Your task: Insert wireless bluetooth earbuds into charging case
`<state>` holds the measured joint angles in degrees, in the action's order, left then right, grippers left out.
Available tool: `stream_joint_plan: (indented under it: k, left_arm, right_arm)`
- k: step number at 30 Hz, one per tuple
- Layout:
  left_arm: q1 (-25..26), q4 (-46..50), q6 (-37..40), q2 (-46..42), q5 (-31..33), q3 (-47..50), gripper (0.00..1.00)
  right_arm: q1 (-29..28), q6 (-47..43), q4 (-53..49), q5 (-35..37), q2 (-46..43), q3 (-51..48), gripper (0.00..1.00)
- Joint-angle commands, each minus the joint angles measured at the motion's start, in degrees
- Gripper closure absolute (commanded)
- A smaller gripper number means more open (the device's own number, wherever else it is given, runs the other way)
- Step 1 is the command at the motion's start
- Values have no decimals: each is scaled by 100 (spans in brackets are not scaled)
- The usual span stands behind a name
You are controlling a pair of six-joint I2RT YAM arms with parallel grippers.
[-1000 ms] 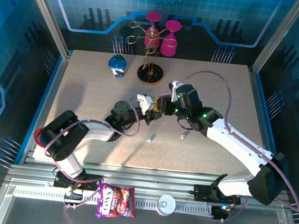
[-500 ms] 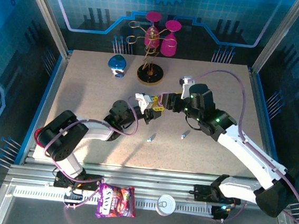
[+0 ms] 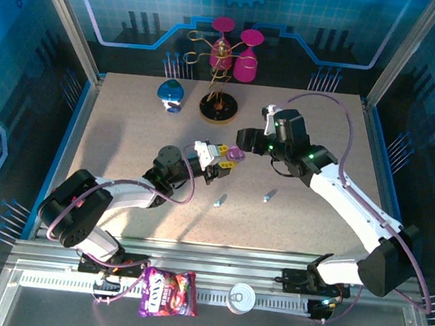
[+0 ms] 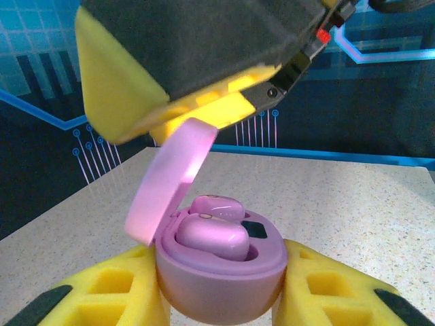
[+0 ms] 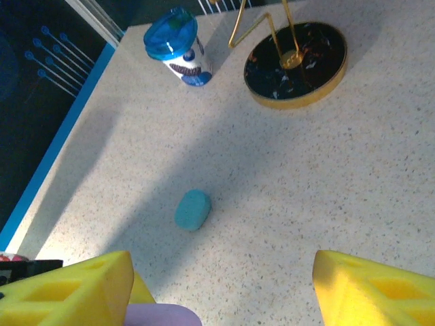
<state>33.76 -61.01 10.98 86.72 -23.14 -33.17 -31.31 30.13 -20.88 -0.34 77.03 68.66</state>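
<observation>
Two pink earbuds (image 4: 212, 239) sit snug in the open pink case (image 4: 217, 275), its lid (image 4: 170, 180) tipped up on the left. The left gripper (image 4: 219, 302) has that case pinched between its yellow fingers, jaws closed firmly on the shell from both sides. Over the top comes the right gripper (image 5: 221, 288), jaws spread wide with nothing between them. One of its yellow fingers (image 4: 126, 92) sits right at the lid's upper edge, though whether they touch is too close to call. In the overhead view the two grippers meet at mid-table. Down on the tabletop (image 3: 126, 146), a pair of pale blue earbuds (image 3: 219, 202) lie loose on the near side of the grippers, the second earbud (image 3: 268, 195) off to the right and well apart from the first. The right wrist camera shows a closed teal case (image 5: 192, 209) lying flat on the table. A blue-lidded cup (image 5: 175, 44) and a black, gold-rimmed stand base (image 5: 297, 64) stand beyond it.
</observation>
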Motion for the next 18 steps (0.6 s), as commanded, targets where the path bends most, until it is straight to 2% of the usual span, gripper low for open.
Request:
stream_joint_plan:
  k: [1,6,8,15,18]
  left_arm:
    - [-8,-138,31,-109,222,1,73]
    - [-15,-482,-265,19,499,-37,73]
    - [-11,-580,-390,88,436,-82,73]
    - [-15,-1160,-918,250,266,-194,73]
    - [-15,-1341,-1076,269,248,-215,73]
  right_arm:
    - [55,-51,-226,-286,-14,66,30]
    - [63,-13,-182,-309,-272,-259,30]
    - [138,150,-29,-568,-377,-393,30]
    - [819,1730,1920,-2884,-639,-1349,30]
    - [983,2440,2716,-3548,-524,-1718,31]
